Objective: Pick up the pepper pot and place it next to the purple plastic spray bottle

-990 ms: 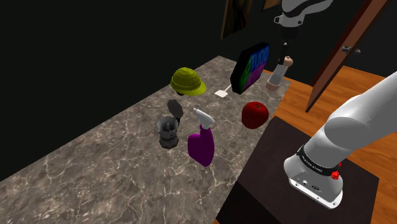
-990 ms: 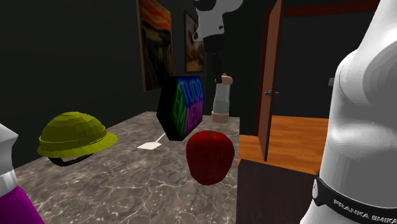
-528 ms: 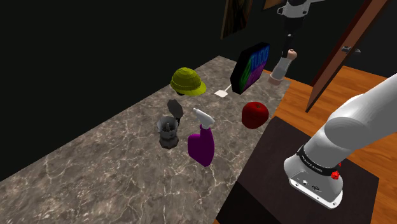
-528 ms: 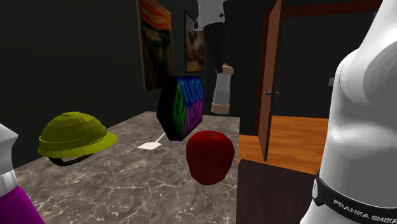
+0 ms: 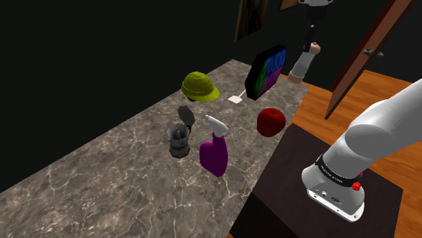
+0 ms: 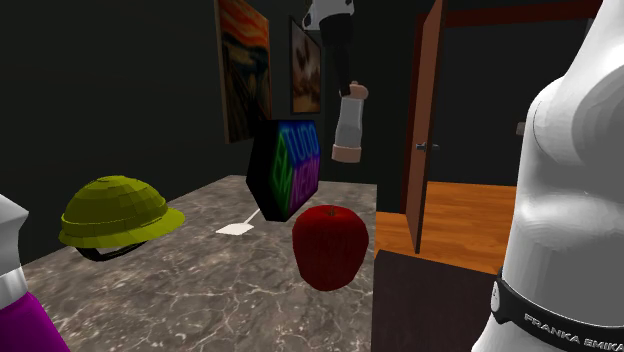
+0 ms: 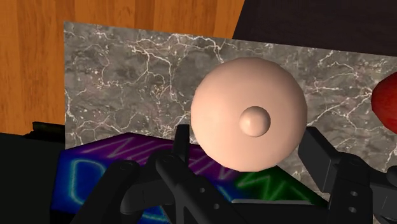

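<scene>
The pepper pot (image 5: 301, 63) is a pale cylinder with a pinkish domed top. It hangs slightly tilted in the air above the far end of the marble table (image 5: 115, 179), and my gripper (image 5: 312, 44) is shut on its top. In the second exterior view the pepper pot (image 6: 348, 126) hangs below the gripper (image 6: 352, 92), beside the neon box. In the wrist view the domed top (image 7: 249, 114) sits clasped between the fingers (image 7: 181, 145). The purple spray bottle (image 5: 214, 154) with a white trigger head stands near the table's middle, far from the pot.
A dark box with neon lettering (image 5: 268, 71) stands under and beside the pot. A red apple (image 5: 271, 122), a yellow-green hard hat (image 5: 199, 86), a small white flat piece (image 5: 235, 99) and a grey moka pot (image 5: 179, 135) lie around. A brown door (image 5: 358, 57) stands behind.
The gripper has risen with the pepper pot clasped in it, lifting the pot off the table's far end; the pot now hangs higher and a little tilted.
</scene>
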